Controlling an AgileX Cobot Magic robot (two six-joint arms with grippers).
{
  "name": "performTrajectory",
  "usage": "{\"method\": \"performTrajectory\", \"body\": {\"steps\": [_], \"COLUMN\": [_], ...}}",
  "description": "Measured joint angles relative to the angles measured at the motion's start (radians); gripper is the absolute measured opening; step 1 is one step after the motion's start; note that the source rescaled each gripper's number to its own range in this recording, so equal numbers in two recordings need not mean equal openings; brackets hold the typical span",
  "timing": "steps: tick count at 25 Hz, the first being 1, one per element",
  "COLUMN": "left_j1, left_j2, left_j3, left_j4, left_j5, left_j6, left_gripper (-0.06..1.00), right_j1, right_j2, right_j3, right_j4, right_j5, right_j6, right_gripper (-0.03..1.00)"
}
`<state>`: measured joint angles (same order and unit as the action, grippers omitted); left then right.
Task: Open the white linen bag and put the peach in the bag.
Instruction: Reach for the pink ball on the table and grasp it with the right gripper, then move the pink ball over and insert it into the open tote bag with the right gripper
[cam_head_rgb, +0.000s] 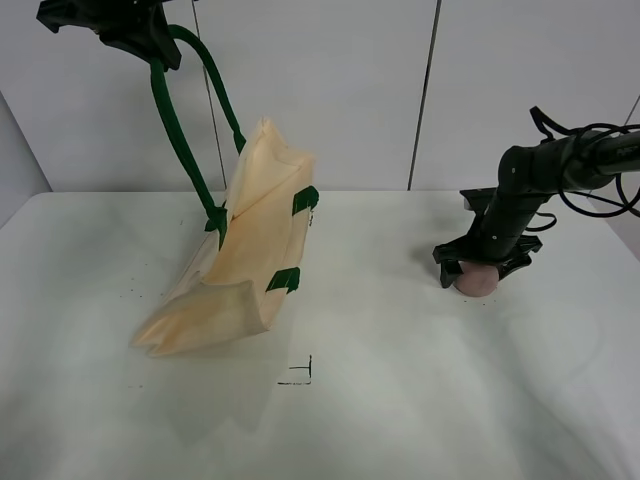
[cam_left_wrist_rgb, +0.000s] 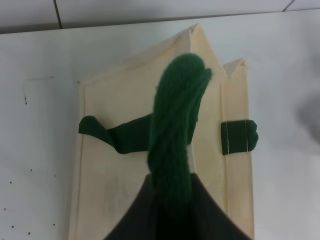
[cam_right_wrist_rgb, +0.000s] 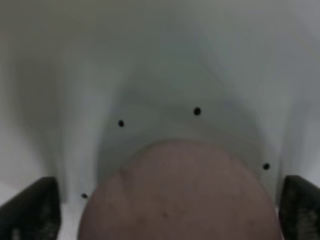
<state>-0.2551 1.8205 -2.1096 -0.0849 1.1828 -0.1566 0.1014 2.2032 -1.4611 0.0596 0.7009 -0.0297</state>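
Left gripper (cam_head_rgb: 155, 50) clamped on bag (cam_head_rgb: 250, 250) strap (cam_head_rgb: 180, 130), held high; bag hangs tilted, lower end on table (cam_head_rgb: 420, 400), left side; right gripper (cam_head_rgb: 480, 268) down over peach (cam_head_rgb: 478, 283) on table, right side, well apart from bag; fingers (cam_right_wrist_rgb: 30, 212) spread either side of peach, not yet gripping.

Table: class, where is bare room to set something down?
Bare table: between bag and peach, and along the near edge past the black mark. Crowded: the peach, straddled by the right gripper; the bag, its handle in the left gripper.
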Motion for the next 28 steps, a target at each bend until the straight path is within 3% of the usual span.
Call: {"method": "performTrajectory", "body": {"steps": [1,4,6,12,16,19,23,28], "left_j1": [0.0,0.0,0.0,0.0,0.0,0.0,0.0,0.0], "left_j2": [0.0,0.0,0.0,0.0,-0.001,-0.006,-0.021,-0.024], "left_j3": [0.0,0.0,0.0,0.0,0.0,0.0,0.003,0.003], "left_j4": [0.0,0.0,0.0,0.0,0.0,0.0,0.0,0.0], "left_j5": [0.0,0.0,0.0,0.0,0.0,0.0,0.0,0.0], "left_j6": [0.0,0.0,0.0,0.0,0.0,0.0,0.0,0.0], "left_gripper": [0.0,0.0,0.0,0.0,0.0,0.0,0.0,0.0], "right_j1": [0.0,-0.002,-0.002,-0.002,-0.002,0.008,0.093,0.273], "right_j2": [0.001,-0.013,-0.037,-0.198,-0.332,-0.368,-0.357,-0.296], "right_j3": [0.0,-0.001,-0.002,-0.002,-0.003,-0.063,-0.186,-0.269], "right_j4": [0.004,0.005,0.015,0.102,0.269,0.392,0.443,0.473], "right_j5": [-0.003,0.001,0.012,0.017,0.026,0.101,0.175,0.151], "right_j6": [0.0,0.0,-0.003,-0.082,-0.192,-0.257,-0.273,-0.274], "right_gripper": [0.73,0.21,0.02,0.0,0.0,0.0,0.0,0.0]}}
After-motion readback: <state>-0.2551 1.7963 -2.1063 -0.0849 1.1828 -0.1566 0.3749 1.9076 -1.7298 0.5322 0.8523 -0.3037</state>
